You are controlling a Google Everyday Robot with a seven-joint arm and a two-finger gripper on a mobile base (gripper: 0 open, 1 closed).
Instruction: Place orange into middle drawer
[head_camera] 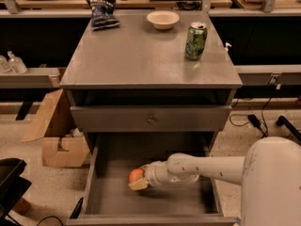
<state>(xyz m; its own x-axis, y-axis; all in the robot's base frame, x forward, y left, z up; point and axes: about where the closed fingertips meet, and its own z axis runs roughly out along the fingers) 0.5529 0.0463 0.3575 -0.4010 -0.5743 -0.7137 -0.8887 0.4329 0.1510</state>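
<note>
Here, gripper (pixel 139 180) holds orange (pixel 135 174) in middle drawer (pixel 155 202).

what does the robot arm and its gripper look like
The arm is smooth, glossy white, made of rounded tubular segments that widen into a big white dome-like shell at lower right. No cables or markings show on it. The gripper, inside the middle drawer, has a white cylindrical wrist and a pale tan part at its tip.
</note>
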